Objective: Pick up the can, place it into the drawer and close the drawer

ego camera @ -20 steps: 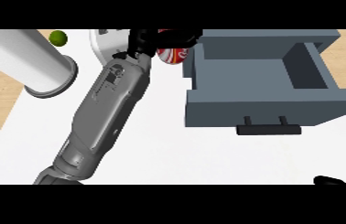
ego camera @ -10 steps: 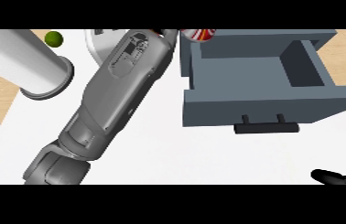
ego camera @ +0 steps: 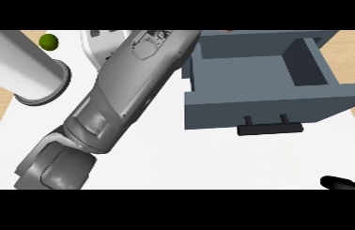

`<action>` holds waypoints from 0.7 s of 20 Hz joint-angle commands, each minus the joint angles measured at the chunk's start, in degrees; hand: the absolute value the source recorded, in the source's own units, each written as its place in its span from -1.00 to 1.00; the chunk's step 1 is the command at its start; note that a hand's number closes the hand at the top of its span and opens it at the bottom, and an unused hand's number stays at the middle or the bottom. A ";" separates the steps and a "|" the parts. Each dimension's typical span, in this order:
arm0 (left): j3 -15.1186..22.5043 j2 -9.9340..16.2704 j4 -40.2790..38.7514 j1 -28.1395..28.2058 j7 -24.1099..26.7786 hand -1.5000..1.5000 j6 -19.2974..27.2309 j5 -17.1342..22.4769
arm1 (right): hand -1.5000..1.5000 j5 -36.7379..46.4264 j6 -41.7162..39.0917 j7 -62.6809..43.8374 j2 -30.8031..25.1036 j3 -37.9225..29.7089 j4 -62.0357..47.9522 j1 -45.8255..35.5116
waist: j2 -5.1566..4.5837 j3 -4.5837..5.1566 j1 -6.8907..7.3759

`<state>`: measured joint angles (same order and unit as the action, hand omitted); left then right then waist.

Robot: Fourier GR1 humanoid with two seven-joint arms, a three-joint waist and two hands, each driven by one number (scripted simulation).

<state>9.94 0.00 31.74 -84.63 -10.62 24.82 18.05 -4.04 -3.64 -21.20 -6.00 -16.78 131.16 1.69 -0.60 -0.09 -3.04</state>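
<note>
You see the left forearm (ego camera: 121,97) slanting up across the white counter (ego camera: 208,158), beside the open grey drawer (ego camera: 260,83); a black fingertip (ego camera: 338,182) shows bottom right.

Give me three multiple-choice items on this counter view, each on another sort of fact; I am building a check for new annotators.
1. Where is the small green round object?
A. inside the drawer
B. at the view's upper left, beside the white cylinder
C. under the drawer handle

2. What colour is the box-shaped drawer?
A. red
B. yellow
C. blue-grey

3. What state is the drawer in?
A. open, its compartment showing
B. pushed shut
C. off the counter

Answers: 1 B, it lies by the cylinder's upper end. 2 C, its walls and front are blue-grey, with a black bar handle. 3 A, the hollow compartment shows from above, with no can visible in it.
</note>
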 commanded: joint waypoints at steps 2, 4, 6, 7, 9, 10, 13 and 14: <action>3.83 0.00 -5.56 -3.84 1.96 1.00 3.75 3.67 | -1.00 -0.08 -1.28 3.47 0.02 0.21 -3.37 -0.33 | -0.35 -0.08 -1.32; 5.39 0.00 -6.68 -2.96 3.44 1.00 4.15 6.11 | -1.00 0.14 0.03 0.10 -1.64 0.08 -3.86 -4.36 | -0.65 -0.07 -1.95; 4.62 0.00 -9.55 -5.23 5.11 1.00 3.24 4.48 | -1.00 -0.45 -1.34 2.49 -1.22 -0.23 -3.99 -2.05 | -0.69 -0.10 -1.75; 5.67 0.00 -9.93 -5.62 4.16 1.00 5.89 4.88 | -1.00 -1.96 -0.99 -1.63 -2.29 -1.22 -0.81 -1.88 | -0.46 -0.07 -2.19; 6.64 0.00 -10.92 -7.19 2.65 -1.00 9.00 6.08 | -1.00 2.82 0.59 0.14 0.42 3.26 -1.54 -2.61 | -0.65 -0.09 -2.31; 8.01 0.00 -9.98 -4.69 5.18 -1.00 8.94 7.08 | -1.00 -0.57 -1.60 1.18 -1.61 0.34 -3.25 -2.14 | -0.62 -0.12 -2.70; 8.50 0.00 -11.55 -7.53 3.57 -1.00 11.60 8.08 | -1.00 0.74 -0.20 0.00 -1.48 0.88 -2.34 -3.64 | -0.60 -0.11 -2.74; 8.97 0.00 -11.44 -6.92 4.61 -1.00 12.05 8.63 | -1.00 -0.19 -0.50 -0.92 -1.14 1.51 -1.76 -3.34 | -0.65 -0.11 -3.01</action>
<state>17.19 0.01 21.32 -91.05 -6.79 33.95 25.14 -3.90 -4.16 -21.55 -7.44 -15.84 129.06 -1.59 -1.21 -0.19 -5.56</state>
